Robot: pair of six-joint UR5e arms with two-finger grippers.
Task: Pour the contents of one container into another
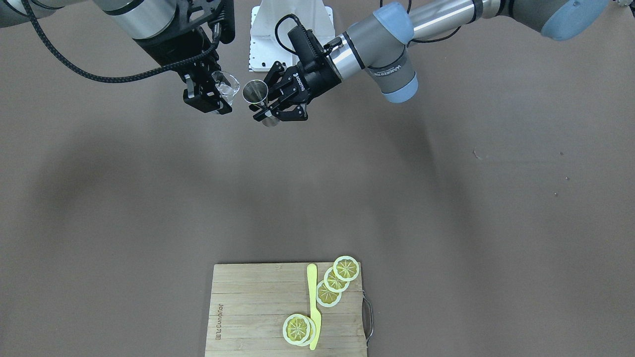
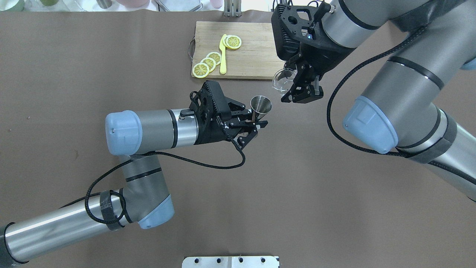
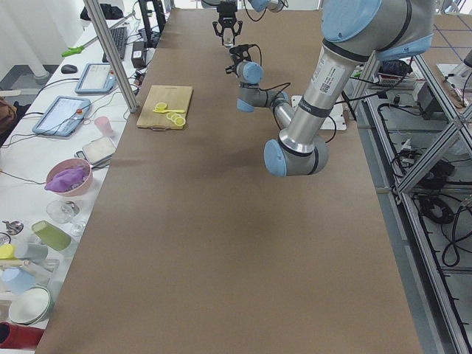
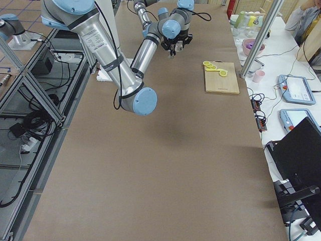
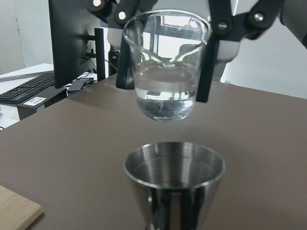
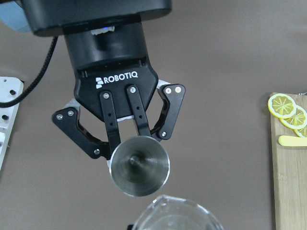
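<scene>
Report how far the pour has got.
Done: the right claw holds the glass cup and the left claw holds the jigger, both off the table. In hand: cup upright beside and above the jigger's rim, liquid inside. Left: tip it; the jigger looks empty.

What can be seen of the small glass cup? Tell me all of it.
The glass cup is small, clear and round-bottomed, with a pinched pouring lip facing the jigger. Clear liquid fills roughly its lower half, and none is pouring out. It hangs in the air, about upright, clamped on two sides between the fingers of the right gripper, which alone touches it. It sits higher than the jigger's open mouth and a little to one side of it, not touching.
</scene>
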